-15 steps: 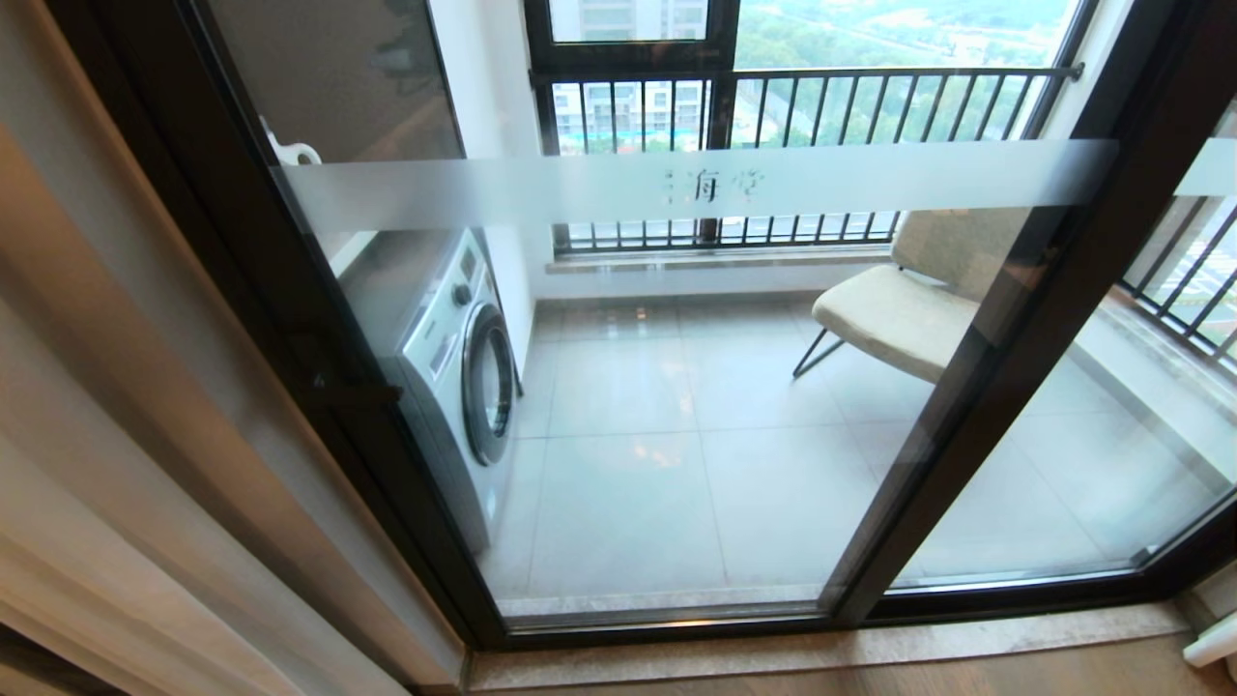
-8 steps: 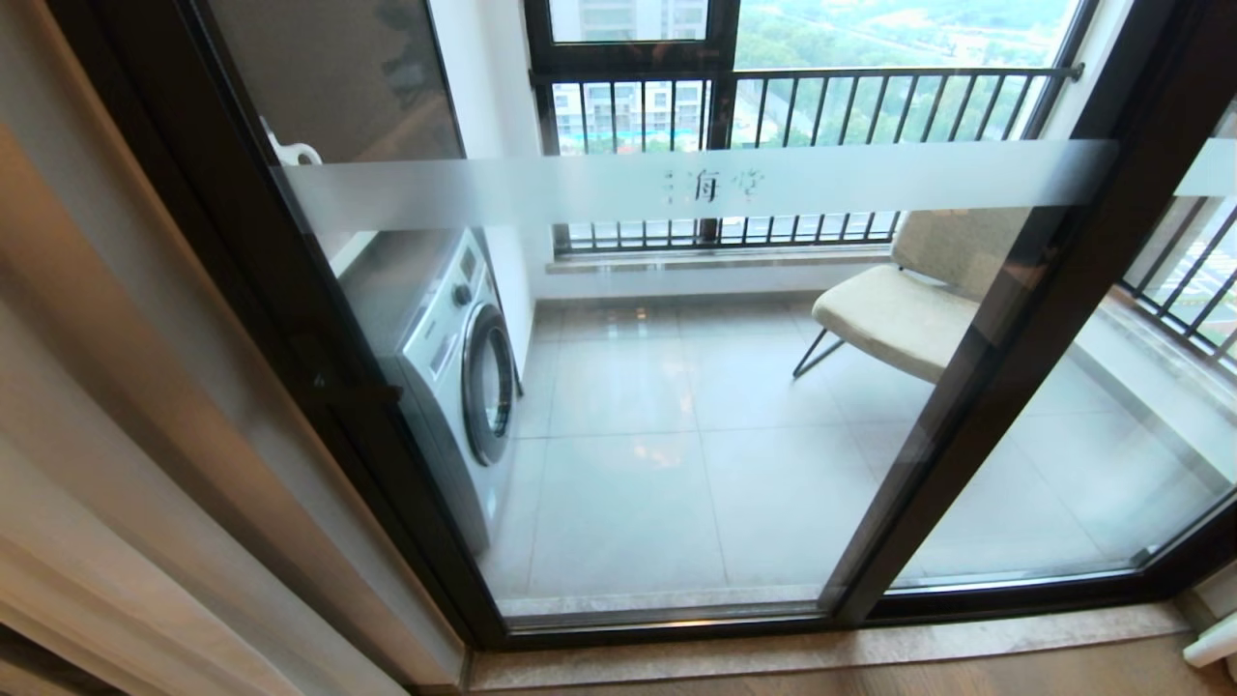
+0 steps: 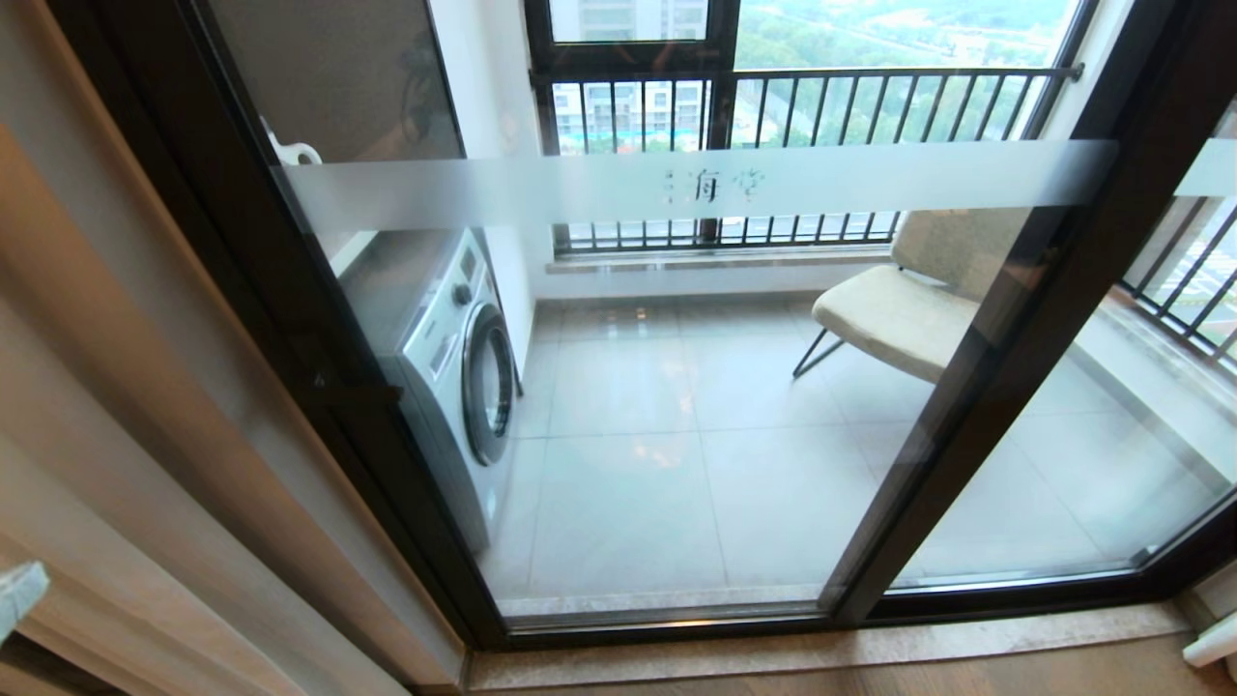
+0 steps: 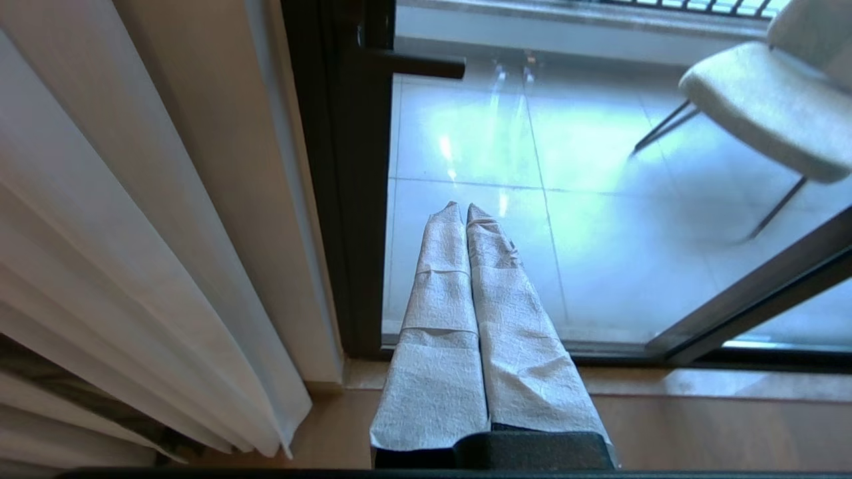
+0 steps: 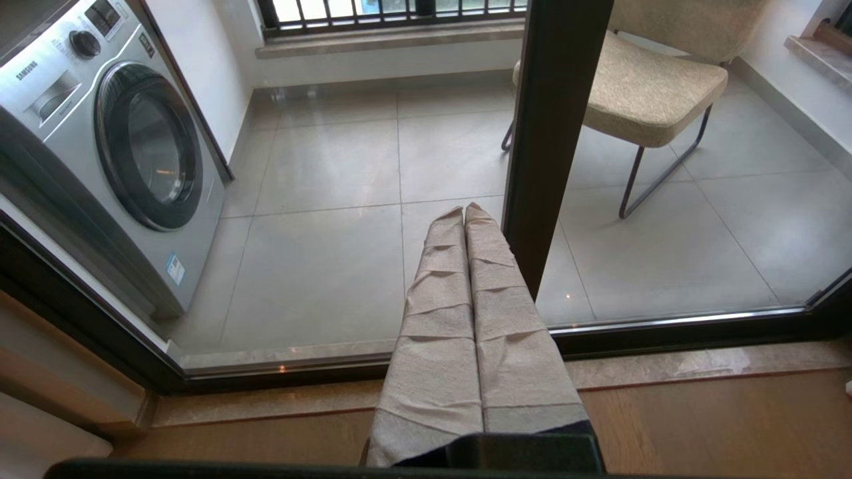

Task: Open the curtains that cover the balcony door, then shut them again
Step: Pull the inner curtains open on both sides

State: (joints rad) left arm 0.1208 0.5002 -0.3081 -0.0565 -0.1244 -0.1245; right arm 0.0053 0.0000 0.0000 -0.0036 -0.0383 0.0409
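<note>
The curtains point(image 3: 77, 503) hang gathered at the far left, leaving the balcony door point(image 3: 1015, 319) uncovered: glass panels in dark frames with a frosted band point(image 3: 676, 184) across them. In the left wrist view the pale pleats of the curtains point(image 4: 113, 266) fall beside the beige wall, left of the door's frame point(image 4: 353, 199). My left gripper point(image 4: 464, 207) is shut and empty, pointing at the glass low over the sill, apart from the fabric; its pale tip point(image 3: 17, 592) shows at the head view's lower left edge. My right gripper point(image 5: 464, 209) is shut and empty, pointing at the door's middle post point(image 5: 552, 133).
Behind the glass stand a washing machine point(image 3: 454, 367) on the left and a beige chair point(image 3: 899, 319) on the right, with a dark railing point(image 3: 821, 106) beyond. A stone sill point(image 3: 821, 648) and wooden floor point(image 5: 732, 419) lie before the door.
A pale tip of my left gripper has come into the lower left corner of the head view. The door, curtains and camera have stayed put.
</note>
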